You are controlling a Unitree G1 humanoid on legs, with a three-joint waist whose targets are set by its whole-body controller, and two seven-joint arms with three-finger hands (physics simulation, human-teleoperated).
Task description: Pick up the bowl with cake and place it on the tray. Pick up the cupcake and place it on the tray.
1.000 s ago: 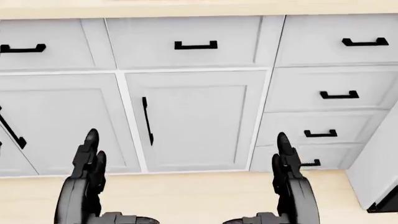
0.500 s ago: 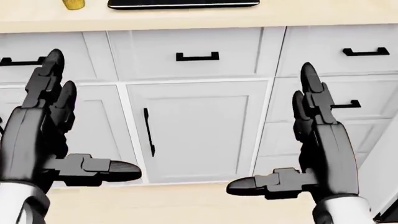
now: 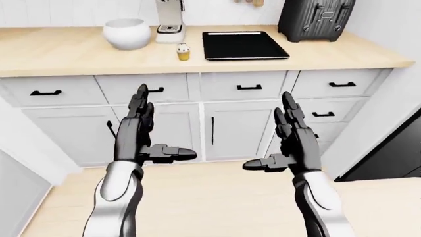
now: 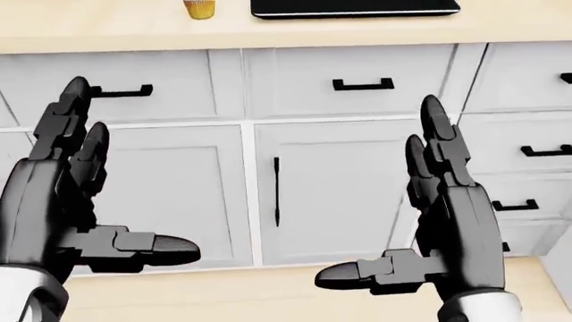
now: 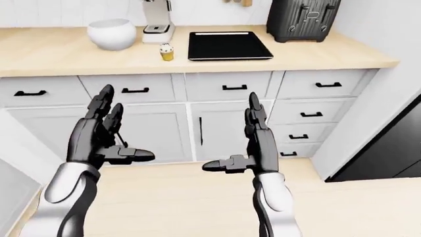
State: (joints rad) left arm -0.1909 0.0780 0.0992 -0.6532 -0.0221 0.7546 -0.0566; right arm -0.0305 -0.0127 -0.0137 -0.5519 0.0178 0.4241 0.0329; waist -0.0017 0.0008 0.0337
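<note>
A white bowl (image 3: 128,33) stands on the wooden counter at the upper left of the left-eye view; its contents are hidden. A cupcake (image 3: 183,51) in a yellow wrapper stands to its right, just left of the flat black tray (image 3: 243,45). My left hand (image 3: 152,133) and right hand (image 3: 280,140) are both open and empty, fingers up, thumbs pointing inward, held well below the counter against the white cabinet fronts. In the head view only the cupcake's base (image 4: 199,9) and the tray's near edge (image 4: 355,9) show at the top.
A coffee machine (image 3: 170,20) stands beside the bowl and a black toaster (image 3: 316,19) at the counter's right. White drawers and doors with black handles (image 3: 248,87) lie under the counter. A dark appliance (image 3: 395,153) stands at the right. Light wood floor lies below.
The camera has shifted: the cabinets slid right and down in the head view, showing more of the counter edge. Both hands rose into view earlier and now hold still, open.
</note>
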